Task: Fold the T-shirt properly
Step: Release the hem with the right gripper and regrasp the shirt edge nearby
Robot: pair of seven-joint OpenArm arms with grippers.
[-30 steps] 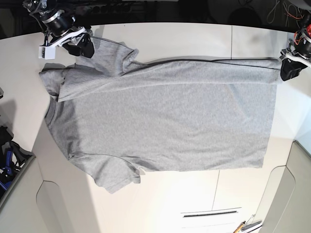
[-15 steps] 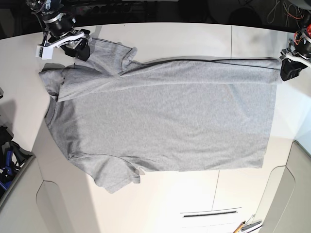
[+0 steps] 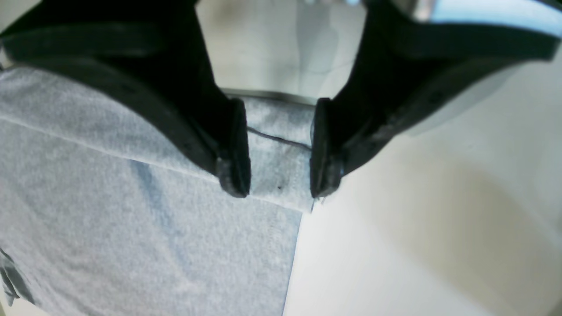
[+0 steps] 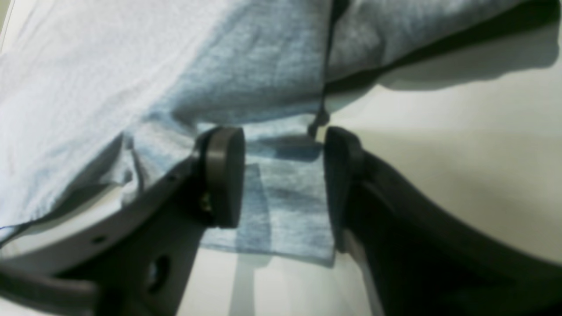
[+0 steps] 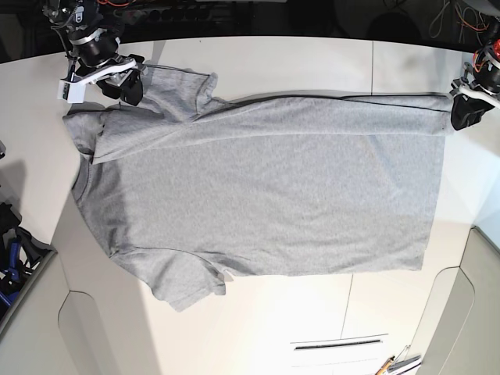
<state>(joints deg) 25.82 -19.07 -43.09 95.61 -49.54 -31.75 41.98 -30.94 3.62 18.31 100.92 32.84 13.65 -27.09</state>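
Note:
The grey T-shirt lies spread flat on the white table, neck to the left and hem to the right, with its far edge folded over in a narrow strip. My left gripper sits at the far hem corner. In the left wrist view its jaws stand apart, straddling the folded hem corner. My right gripper is at the far sleeve, top left. In the right wrist view it is open, with a flat piece of sleeve cloth lying between the fingers.
The white table has a seam on the right and curved cut-outs at the near corners. Dark and blue gear sits at the left edge. A pale strip lies near the front edge. Cables hang at the back right.
My right gripper has moved left and slightly toward the front edge, at the far sleeve. The left gripper and the rest of the shirt have stayed put.

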